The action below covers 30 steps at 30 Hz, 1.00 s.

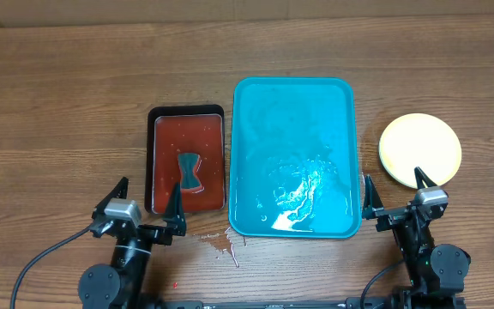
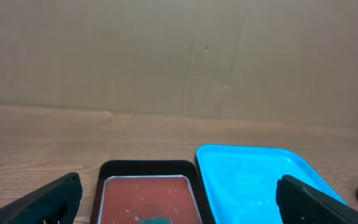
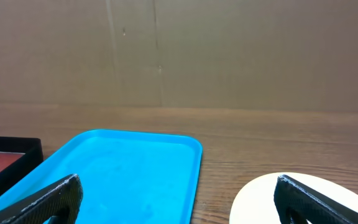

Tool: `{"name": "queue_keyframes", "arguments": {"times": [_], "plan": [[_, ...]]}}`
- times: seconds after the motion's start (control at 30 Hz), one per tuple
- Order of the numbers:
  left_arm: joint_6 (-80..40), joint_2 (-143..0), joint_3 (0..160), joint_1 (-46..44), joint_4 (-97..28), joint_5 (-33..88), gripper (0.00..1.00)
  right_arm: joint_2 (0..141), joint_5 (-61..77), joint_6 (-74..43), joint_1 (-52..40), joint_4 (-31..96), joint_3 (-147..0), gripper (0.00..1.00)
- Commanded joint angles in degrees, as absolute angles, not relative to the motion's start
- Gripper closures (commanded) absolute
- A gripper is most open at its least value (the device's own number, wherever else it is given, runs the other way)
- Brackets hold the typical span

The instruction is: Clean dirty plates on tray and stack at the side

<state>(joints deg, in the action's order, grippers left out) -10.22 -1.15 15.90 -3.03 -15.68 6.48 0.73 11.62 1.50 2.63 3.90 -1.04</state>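
Left gripper [image 1: 151,184] and right gripper [image 1: 393,183] are hanging wide open, gripping nothing; red drips [image 1: 223,243] are lying close by; tray [image 1: 292,94] is sitting bare, wet; plates [image 1: 419,150] are sitting piled just right; risk: right arm nudging slick pile over.

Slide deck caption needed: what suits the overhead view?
Bare turquoise tray between black tray of red liquid and pale yellow plate; left gripper, right gripper open.

no readable text, labels, brands or numbers in any view
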Motion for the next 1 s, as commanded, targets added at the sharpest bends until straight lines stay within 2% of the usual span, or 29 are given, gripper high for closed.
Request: {"name": "queue_keyframes", "arguments": {"times": [0.0,0.1,0.27,0.97], "plan": [[-9.0,-0.2,13.4,-3.4,-14.4,6.4,0.00,0.3,11.6,1.6,2.9,3.6,-0.5,0.00],[-9.0,-0.2,10.1,-3.4,-12.6,5.3,0.00,0.3,11.6,1.6,2.9,3.6,-0.5,0.00],[-9.2,-0.2,1.1,-3.4,-2.3,5.5,0.00,0.3,11.6,1.6,2.9,3.6,-0.5,0.00],[-9.2,-0.3,0.3,-3.4,-4.0,4.9,0.00,0.3,11.6,1.5,2.9,3.6,-0.5,0.00]]}}
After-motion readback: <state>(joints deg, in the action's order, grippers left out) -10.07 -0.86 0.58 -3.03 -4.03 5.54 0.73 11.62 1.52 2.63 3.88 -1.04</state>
